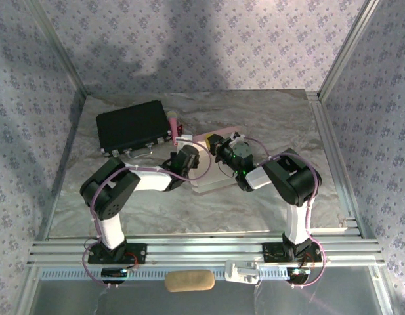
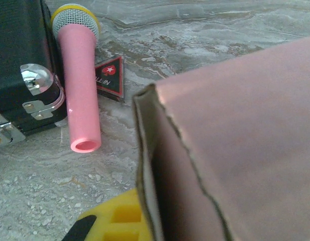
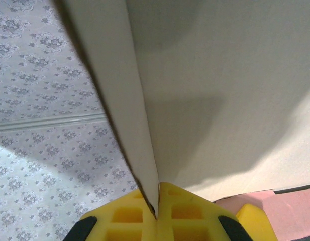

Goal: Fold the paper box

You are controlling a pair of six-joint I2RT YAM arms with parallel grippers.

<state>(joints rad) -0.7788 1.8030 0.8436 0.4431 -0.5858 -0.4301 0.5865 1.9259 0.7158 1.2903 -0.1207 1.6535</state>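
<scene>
Location: paper box (image 1: 210,182) is sitting at centre of tabletop (image 1: 156,210).
Left hand (image 2: 143,226): pinching its pink wall (image 2: 165,170).
Right hand (image 3: 157,203): clamping its white flap (image 3: 139,125).
Technique: likely best creasing slowly, keeping both pinches firm.

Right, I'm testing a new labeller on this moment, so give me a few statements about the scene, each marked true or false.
1. The pink toy microphone lies beside the black case. True.
2. The jaws of the right gripper stand wide open. False: they are shut on a white panel of the paper box.
3. The black case has its lid raised. False: it lies closed.
4. A triangular card with a star lies by the microphone. True.
5. The paper box lies left of the black case. False: in the top view it lies to the case's right.
</scene>
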